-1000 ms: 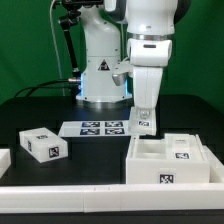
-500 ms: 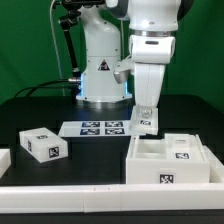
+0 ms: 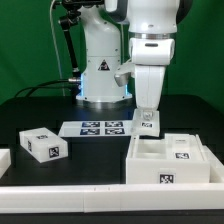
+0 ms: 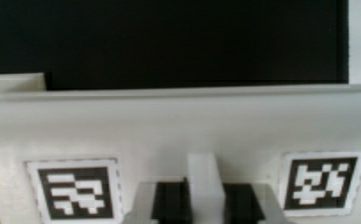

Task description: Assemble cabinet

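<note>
Exterior view: we find the cabinet (image 3: pixel 170 160) at four o'clock, the gripper (image 3: pixel 146 110) hanging at its eleven o'clock, jaws nearly closed on a small tagged panel (image 3: pixel 146 123). Wrist view: our fingers (image 4: pixel 166 205) pinch its ridge. We judge the cabinet light, rigid, slick; grasp a thin wall.

No readable text, only fiducial tags (image 3: pixel 167 180) on the cabinet (image 3: pixel 145 165).

Exterior: faces arm (image 3: pixel 150 50), cabinet (image 3: pixel 150 166) in foreground. Wrist: close on tagged white surface (image 4: pixel 177 120).
</note>
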Controlling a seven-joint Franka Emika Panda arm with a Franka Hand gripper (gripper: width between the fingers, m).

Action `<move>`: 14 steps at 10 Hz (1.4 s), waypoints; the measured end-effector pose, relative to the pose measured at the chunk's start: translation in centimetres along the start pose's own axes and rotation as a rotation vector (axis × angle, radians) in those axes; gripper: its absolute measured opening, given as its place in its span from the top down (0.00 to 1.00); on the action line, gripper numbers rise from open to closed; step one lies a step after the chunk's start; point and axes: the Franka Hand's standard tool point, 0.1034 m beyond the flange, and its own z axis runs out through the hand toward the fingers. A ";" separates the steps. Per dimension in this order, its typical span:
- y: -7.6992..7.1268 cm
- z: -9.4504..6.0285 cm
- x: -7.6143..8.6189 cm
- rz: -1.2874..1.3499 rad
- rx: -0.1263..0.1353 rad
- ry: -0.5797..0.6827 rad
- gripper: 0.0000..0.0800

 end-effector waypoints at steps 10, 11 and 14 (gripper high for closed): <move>0.3 0.4 0.6 0.006 -0.052 0.044 0.91; 0.3 0.7 0.5 0.008 -0.047 0.045 0.91; 0.0 1.1 0.6 0.010 -0.037 0.045 0.91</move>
